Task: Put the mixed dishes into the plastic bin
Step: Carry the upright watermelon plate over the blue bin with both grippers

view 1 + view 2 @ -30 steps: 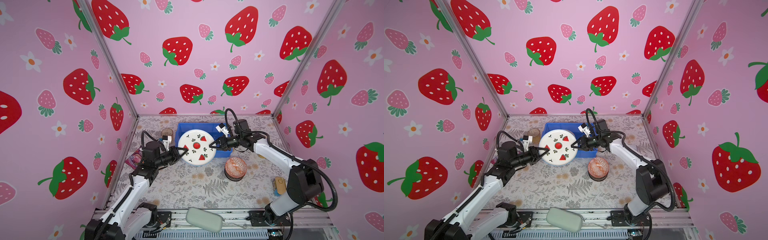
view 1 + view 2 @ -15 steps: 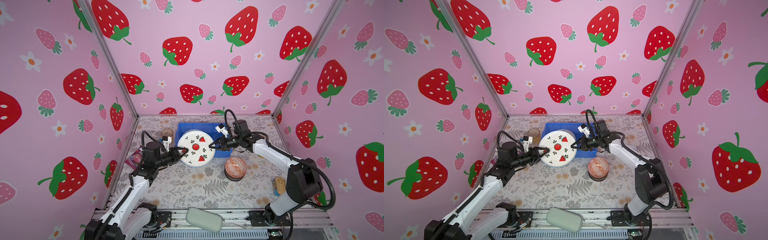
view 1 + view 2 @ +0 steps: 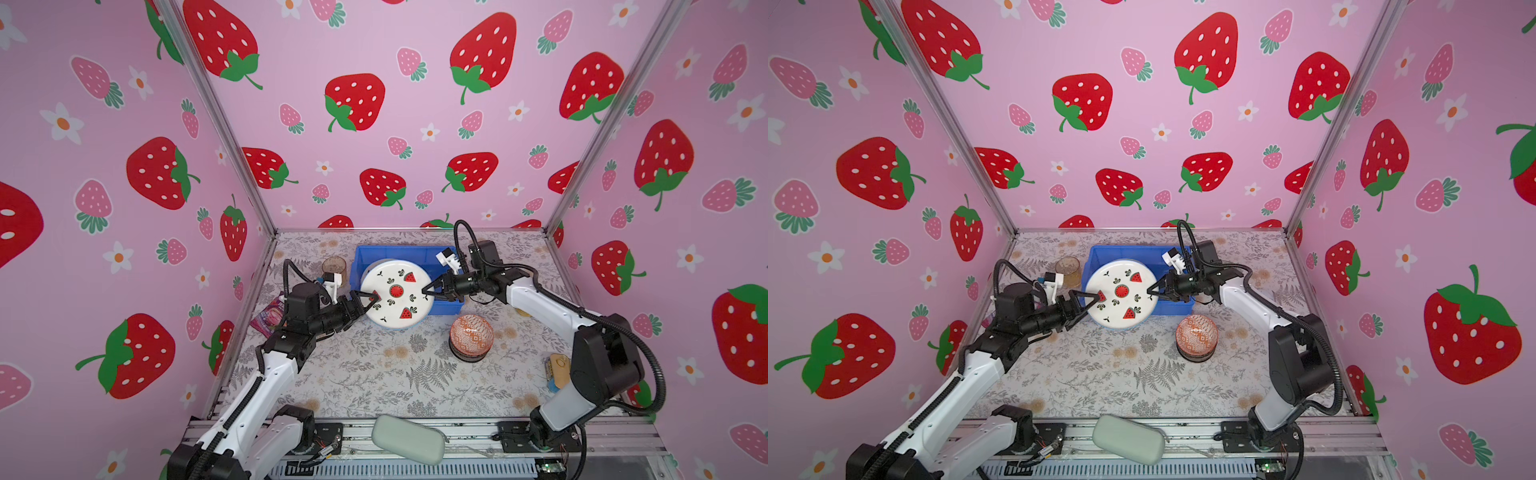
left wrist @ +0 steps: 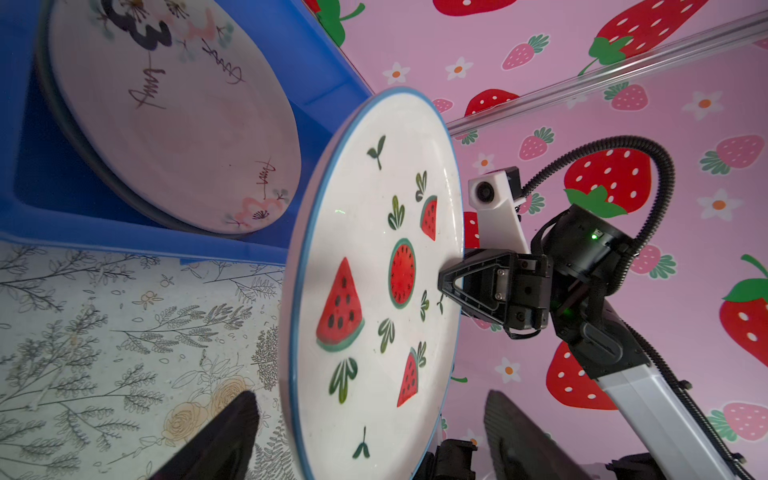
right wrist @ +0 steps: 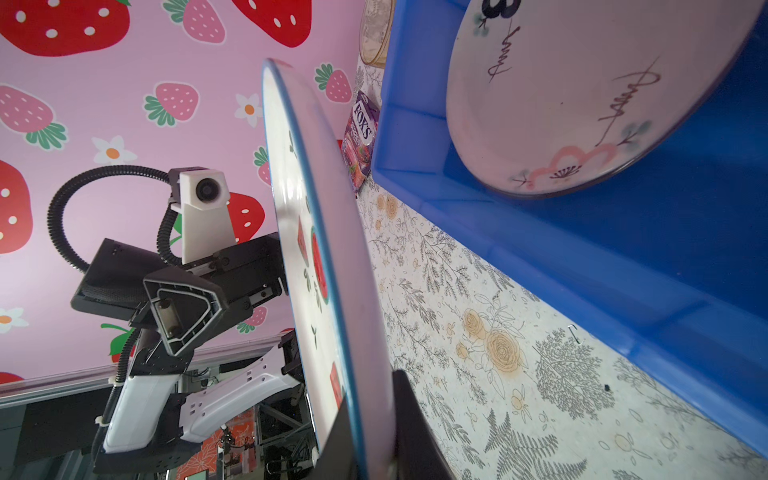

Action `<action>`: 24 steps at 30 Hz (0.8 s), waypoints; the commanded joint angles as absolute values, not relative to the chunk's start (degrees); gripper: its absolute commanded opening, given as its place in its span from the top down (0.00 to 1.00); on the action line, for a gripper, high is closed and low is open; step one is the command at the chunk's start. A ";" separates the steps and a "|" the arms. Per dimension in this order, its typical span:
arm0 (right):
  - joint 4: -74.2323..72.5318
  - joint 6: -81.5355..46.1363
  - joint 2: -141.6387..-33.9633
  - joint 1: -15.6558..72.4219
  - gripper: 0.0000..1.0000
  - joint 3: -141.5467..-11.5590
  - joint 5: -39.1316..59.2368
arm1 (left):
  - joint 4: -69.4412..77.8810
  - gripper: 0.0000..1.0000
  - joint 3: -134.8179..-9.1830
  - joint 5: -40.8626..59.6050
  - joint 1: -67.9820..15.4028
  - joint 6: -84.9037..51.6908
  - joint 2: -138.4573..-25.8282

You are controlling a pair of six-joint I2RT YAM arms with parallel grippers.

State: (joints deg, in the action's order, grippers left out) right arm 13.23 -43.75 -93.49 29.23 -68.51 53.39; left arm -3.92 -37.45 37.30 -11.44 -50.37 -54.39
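Note:
The white plate with watermelon slices [image 3: 395,293] [image 3: 1121,295] hangs tilted over the front wall of the blue plastic bin [image 3: 399,249] [image 3: 1129,251]. My right gripper [image 3: 428,293] [image 5: 374,411] is shut on the plate's right rim. My left gripper [image 3: 368,299] [image 4: 370,411] is open, its fingers [image 4: 232,428] standing apart on either side of the left rim without touching it. A pale floral plate [image 4: 174,120] [image 5: 561,104] lies inside the bin. An orange patterned bowl [image 3: 471,334] sits upside down on other bowls, right of centre. An amber tumbler [image 3: 334,268] stands left of the bin.
A purple candy bag [image 3: 270,316] lies by the left wall, beside my left arm. A grey-green pouch [image 3: 407,438] rests on the front rail. A small wooden item [image 3: 559,370] sits near the right arm's base. Floral cloth covers the table [image 3: 374,374].
My left gripper has opened and let go of the watermelon plate's left rim. The right gripper keeps its grip, and the plate has shifted slightly toward the bin.

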 commanded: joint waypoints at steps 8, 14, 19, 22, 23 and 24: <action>9.05 -45.50 -99.81 25.25 1.00 -77.96 54.53 | -9.84 0.05 -40.03 34.00 -5.24 -48.08 -50.15; 8.73 -45.78 -106.61 25.13 1.00 -84.14 51.37 | -10.38 0.06 -39.45 35.82 -2.53 -48.12 -49.29; 7.22 -46.86 -111.31 25.09 1.00 -86.99 49.62 | -9.91 0.06 -38.98 36.38 -2.10 -48.16 -49.73; 5.20 -48.55 -113.33 25.14 1.00 -87.58 49.34 | -9.50 0.06 -38.89 36.73 -1.84 -48.09 -50.42; 4.95 -48.87 -113.98 25.16 1.00 -87.86 49.19 | -9.28 0.06 -38.93 36.89 -1.76 -48.07 -50.75; 4.71 -49.12 -114.57 25.22 1.00 -88.21 48.92 | -9.10 0.06 -38.88 37.07 -1.72 -48.11 -51.09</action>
State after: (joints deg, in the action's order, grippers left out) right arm 10.70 -47.00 -114.78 25.32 -84.82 46.54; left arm -10.09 -38.83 35.55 -2.17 -48.82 -50.43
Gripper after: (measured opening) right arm 0.127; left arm 0.939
